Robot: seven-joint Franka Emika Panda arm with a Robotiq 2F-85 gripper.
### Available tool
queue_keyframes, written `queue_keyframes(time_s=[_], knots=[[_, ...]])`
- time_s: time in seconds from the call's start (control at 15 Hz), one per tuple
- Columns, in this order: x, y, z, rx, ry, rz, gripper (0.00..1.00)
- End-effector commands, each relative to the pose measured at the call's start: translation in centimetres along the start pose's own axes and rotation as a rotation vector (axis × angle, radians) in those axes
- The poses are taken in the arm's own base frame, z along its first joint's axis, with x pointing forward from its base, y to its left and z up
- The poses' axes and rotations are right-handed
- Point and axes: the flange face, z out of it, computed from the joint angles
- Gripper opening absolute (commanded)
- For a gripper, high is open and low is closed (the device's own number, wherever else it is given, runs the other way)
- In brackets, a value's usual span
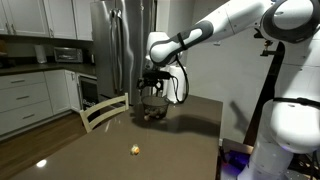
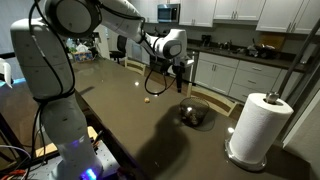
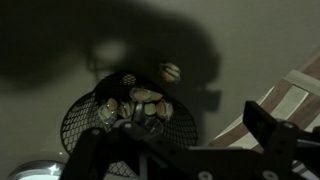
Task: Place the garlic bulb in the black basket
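Observation:
The garlic bulb (image 1: 135, 151) is a tiny pale lump lying alone on the dark table, also seen in an exterior view (image 2: 146, 98). It is in the wrist view. The black basket (image 1: 153, 113) (image 2: 195, 114) is a low round wire basket on the table, holding several yellowish items. The wrist view shows its rim (image 3: 75, 125) at lower left. My gripper (image 1: 152, 88) (image 2: 180, 78) (image 3: 170, 150) hangs open and empty just above the basket, well away from the garlic bulb.
A pale wooden chair back (image 1: 104, 110) (image 3: 285, 85) stands against the table edge near the basket. A paper towel roll (image 2: 258, 126) stands on the table past the basket. Kitchen cabinets and a steel fridge (image 1: 118, 45) lie behind.

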Motion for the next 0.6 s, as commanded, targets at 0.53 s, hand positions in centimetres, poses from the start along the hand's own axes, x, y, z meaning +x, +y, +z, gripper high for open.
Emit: queue_keyframes(time_s=[0.53], knots=[[-1.7, -0.7, 0.3, 0.008, -0.065, -0.349, 1.0]])
